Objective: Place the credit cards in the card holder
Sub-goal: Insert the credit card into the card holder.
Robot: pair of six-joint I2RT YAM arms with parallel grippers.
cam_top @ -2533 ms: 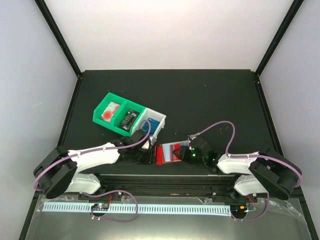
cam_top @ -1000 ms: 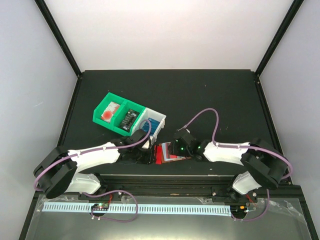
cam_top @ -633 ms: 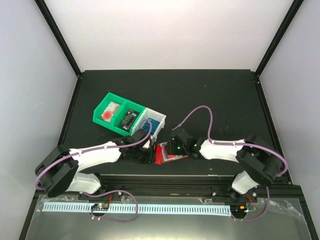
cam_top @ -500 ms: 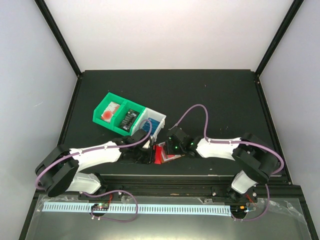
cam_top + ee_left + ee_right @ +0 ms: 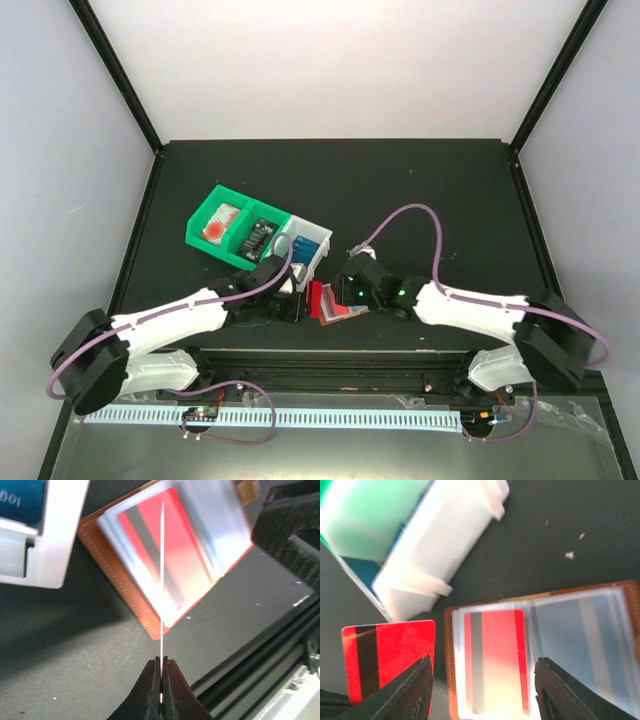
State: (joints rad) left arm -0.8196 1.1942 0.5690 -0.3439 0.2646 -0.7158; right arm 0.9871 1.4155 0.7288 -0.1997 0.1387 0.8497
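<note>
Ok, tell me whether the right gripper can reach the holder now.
Probably yes: the right gripper hangs open right over the open holder, with nothing between them. The red card in the left gripper stands off to one side.

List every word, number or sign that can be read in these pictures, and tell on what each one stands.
"00" and one more stroke, white on the blue card in the white bin: cut off and blurred, not sure.
Black card in the green bin: pale print, too small to read.
Red card in the card holder: only a dark stripe, no text seen.
</note>
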